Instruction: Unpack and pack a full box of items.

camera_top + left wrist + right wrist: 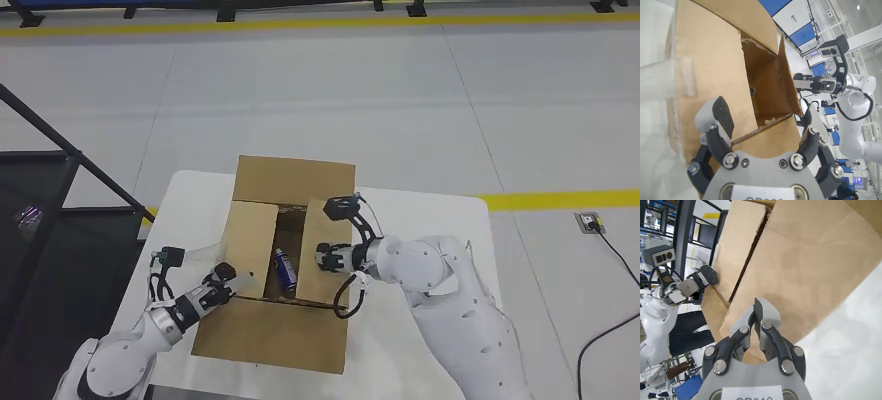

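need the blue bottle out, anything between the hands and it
Yes: the left flap and right flap lean in over the opening, leaving only a narrow gap above the bottle. The left hand and right hand each sit by a flap.

Left arm: low at the robot's left, forearm angled forward and inward. Left gripper: jaws spread wide. Right arm: elbow bent, forearm directed across toward the left arm. Right gripper: jaws closed together.
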### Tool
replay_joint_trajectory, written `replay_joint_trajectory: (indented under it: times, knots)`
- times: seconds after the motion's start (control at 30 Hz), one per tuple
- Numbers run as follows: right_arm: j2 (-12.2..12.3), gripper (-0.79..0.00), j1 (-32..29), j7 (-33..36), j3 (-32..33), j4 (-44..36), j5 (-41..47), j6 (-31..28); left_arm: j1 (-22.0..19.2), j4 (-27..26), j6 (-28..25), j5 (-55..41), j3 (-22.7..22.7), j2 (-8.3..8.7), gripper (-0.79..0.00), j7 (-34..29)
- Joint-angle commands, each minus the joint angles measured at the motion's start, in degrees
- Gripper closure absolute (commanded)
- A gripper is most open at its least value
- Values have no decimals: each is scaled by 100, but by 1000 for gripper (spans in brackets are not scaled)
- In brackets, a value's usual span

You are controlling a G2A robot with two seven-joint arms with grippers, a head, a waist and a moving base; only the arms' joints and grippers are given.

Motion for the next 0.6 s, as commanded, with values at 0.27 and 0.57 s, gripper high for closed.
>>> replay_joint_trajectory:
  times: [0.27, 0.57]
  knots:
    - [-45, 0, 269, -342, -382, 625, -132, 106, 643, -343, -442, -675, -858, 78, -785, 172]
    - [44, 0, -24, -884, -61, -211, 43, -147, 1641, -206, -1243, -1629, -1976, 201, -785, -780]
